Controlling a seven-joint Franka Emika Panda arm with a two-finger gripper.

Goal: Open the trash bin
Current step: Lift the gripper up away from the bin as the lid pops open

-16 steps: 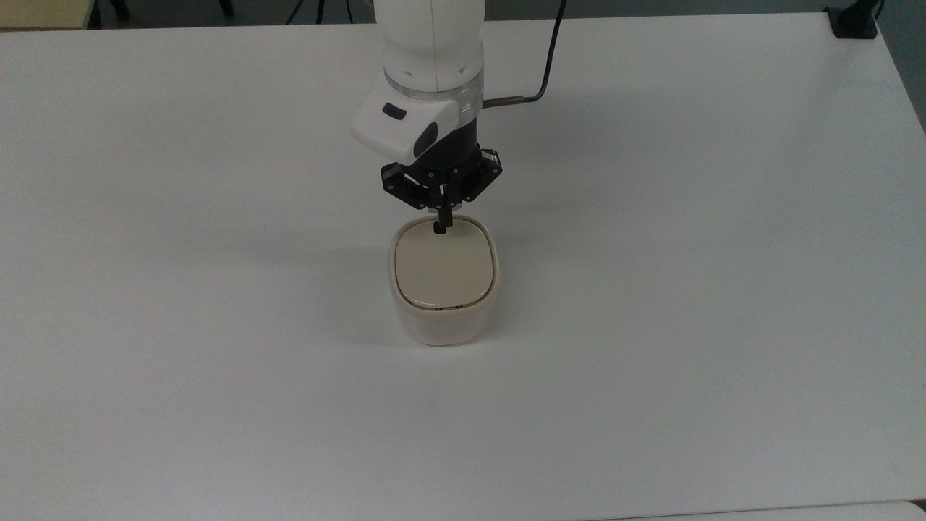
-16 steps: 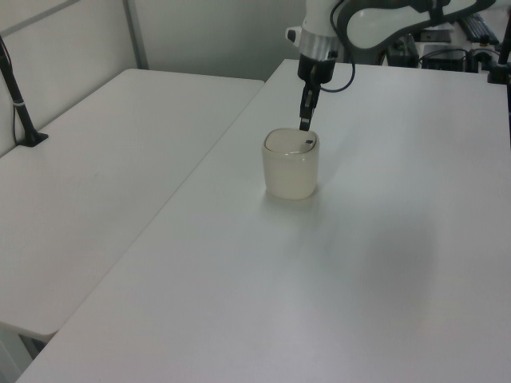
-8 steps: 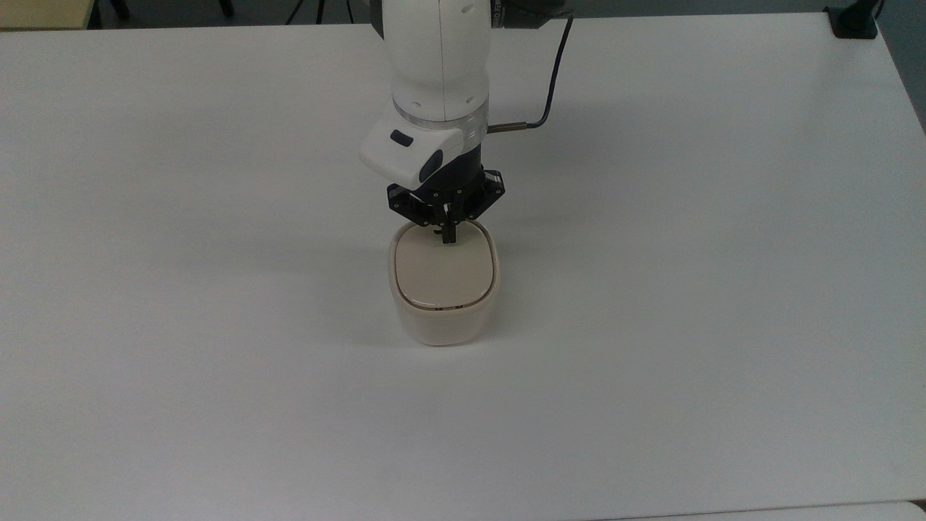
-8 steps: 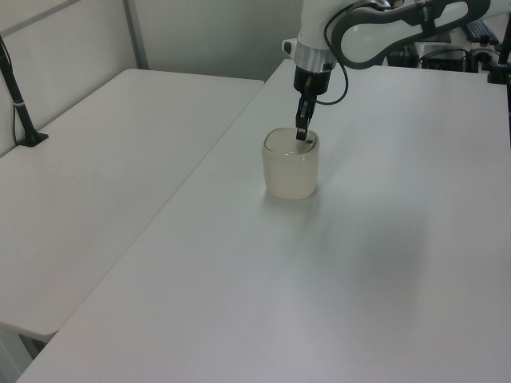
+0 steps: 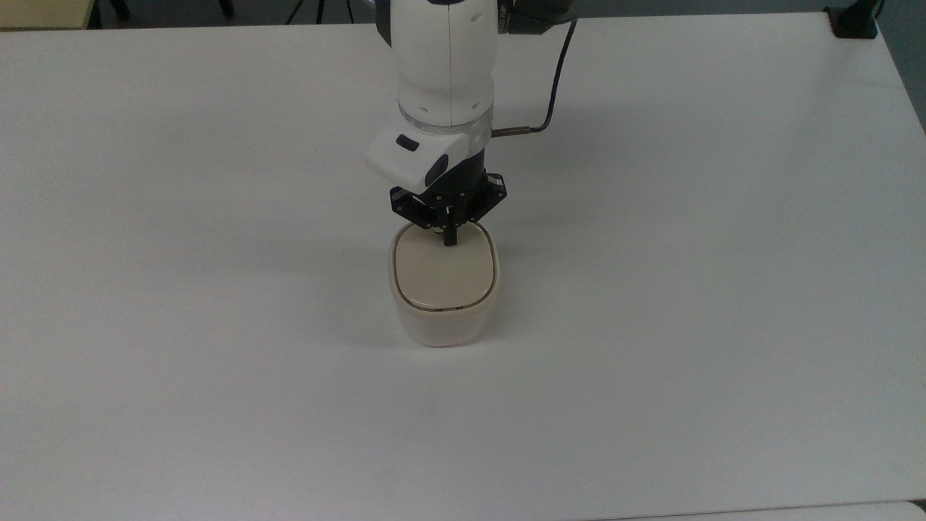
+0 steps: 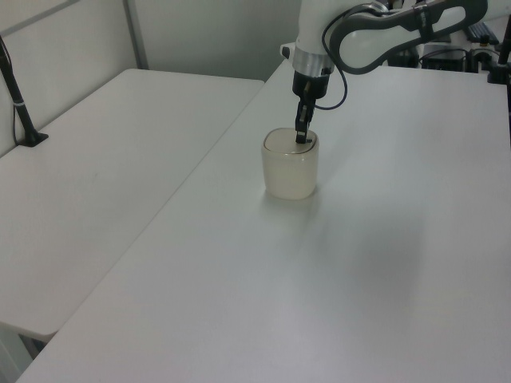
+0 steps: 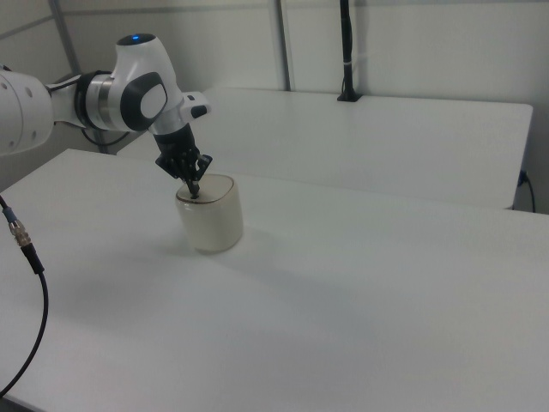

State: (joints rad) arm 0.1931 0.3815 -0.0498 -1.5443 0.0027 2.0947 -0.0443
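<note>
One end effector (image 5: 450, 242), fingers clenched together, touches the trash bin (image 5: 443, 289) lid at 12 o'clock; pressing step underway, next likely a lift away from the lid.

The cream trash bin (image 7: 209, 221) stands upright on the white surface (image 7: 343, 292), toward the right view's left. The gripper (image 7: 193, 190) points down from the white arm (image 7: 103, 94), its fingers pressed together, the tip resting on the bin's lid near the back edge. A black cable (image 7: 26, 292) hangs at the right view's left edge. A second white table (image 7: 386, 137) stands behind.
</note>
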